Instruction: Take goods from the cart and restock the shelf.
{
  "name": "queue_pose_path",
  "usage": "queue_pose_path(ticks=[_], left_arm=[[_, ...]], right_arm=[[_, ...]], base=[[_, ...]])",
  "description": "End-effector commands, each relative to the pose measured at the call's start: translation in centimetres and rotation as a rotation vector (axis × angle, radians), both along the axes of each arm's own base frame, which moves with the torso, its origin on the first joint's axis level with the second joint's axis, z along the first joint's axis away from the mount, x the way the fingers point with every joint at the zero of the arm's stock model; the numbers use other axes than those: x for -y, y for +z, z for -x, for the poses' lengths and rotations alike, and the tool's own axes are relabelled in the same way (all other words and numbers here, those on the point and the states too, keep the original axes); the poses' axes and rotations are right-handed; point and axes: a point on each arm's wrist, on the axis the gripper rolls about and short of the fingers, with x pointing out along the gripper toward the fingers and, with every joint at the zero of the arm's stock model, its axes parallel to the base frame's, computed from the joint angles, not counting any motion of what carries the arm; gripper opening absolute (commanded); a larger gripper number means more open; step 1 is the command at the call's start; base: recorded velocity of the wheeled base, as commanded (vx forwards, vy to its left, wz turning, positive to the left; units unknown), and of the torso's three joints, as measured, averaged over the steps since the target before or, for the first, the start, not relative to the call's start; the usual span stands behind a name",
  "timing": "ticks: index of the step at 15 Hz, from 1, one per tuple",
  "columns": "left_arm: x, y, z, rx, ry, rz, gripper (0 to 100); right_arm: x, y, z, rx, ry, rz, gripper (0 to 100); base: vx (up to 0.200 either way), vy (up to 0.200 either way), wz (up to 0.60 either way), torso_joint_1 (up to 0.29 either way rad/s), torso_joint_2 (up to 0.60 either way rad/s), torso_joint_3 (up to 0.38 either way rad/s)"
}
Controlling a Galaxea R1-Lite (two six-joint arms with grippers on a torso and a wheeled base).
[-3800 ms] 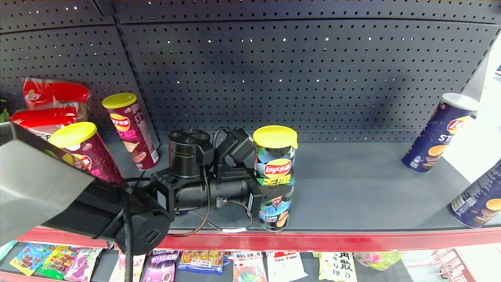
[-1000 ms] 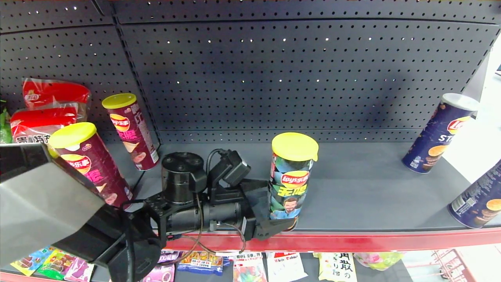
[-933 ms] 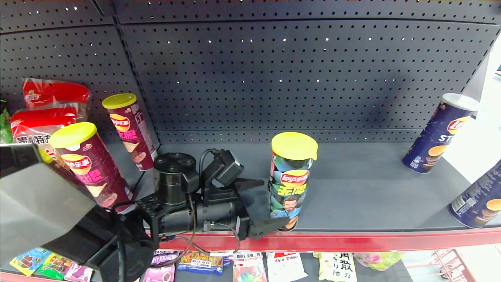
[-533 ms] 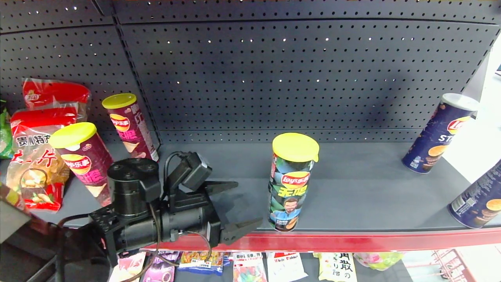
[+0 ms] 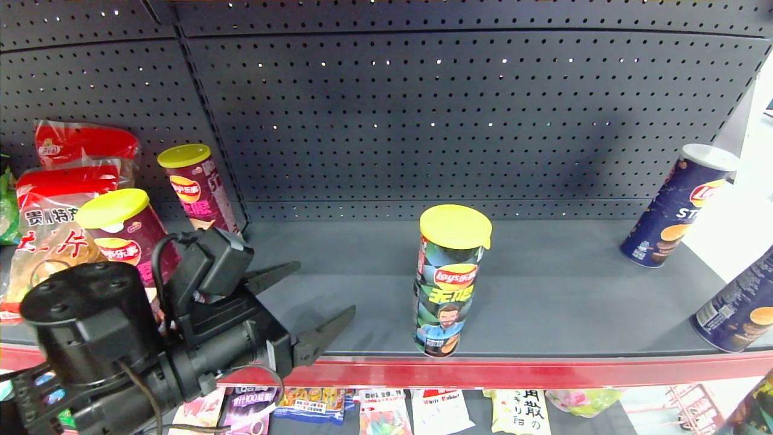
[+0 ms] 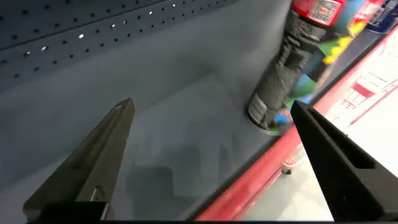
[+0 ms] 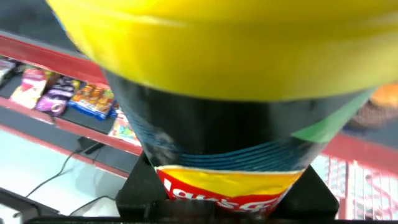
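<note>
Now, from the head view, the left gripper (image 5: 323,289) hangs spread and empty left of the green can (image 5: 450,284) standing near the front edge of the shelf (image 5: 574,302); the left wrist view agrees, and the right wrist view has the right gripper (image 7: 227,190) pinching a second can (image 7: 230,130).

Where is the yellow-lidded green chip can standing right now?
In the head view the green chip can stands upright mid-shelf near the red front edge, apart from the open left gripper on its left.
</note>
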Motion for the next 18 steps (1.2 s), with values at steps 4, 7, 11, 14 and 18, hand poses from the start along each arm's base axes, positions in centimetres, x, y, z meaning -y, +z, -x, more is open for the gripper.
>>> queue_pose_path(ticks=[4, 7, 11, 14, 18], left_arm=[[-3.2, 1.3, 3.8, 0.008, 0.074, -0.006, 100], [-5.3, 2.1, 6.8, -0.024, 0.115, -0.036, 100], [-7.6, 2.8, 9.8, 0.006, 0.209, -0.031, 100], [-9.2, 2.6, 12.1, 0.017, 0.240, -0.027, 100], [-10.5, 2.8, 14.0, 0.018, 0.249, -0.027, 100]], right_arm=[[-2.5, 3.7, -7.8, -0.090, 0.139, 0.017, 0], [-4.2, 3.6, -14.0, -0.037, 0.142, 0.004, 0], [-5.7, 3.8, -19.1, -0.053, 0.208, -0.013, 0], [-6.8, 4.3, -22.9, -0.049, 0.225, -0.018, 0], [-8.6, 4.0, -26.8, -0.001, 0.298, -0.037, 0]], base=[[0.000, 0.000, 0.00, 0.000, 0.00, 0.000], [0.000, 0.000, 0.00, 0.000, 0.00, 0.000], [0.000, 0.000, 0.00, 0.000, 0.00, 0.000], [0.000, 0.000, 0.00, 0.000, 0.00, 0.000], [0.000, 0.000, 0.00, 0.000, 0.00, 0.000]])
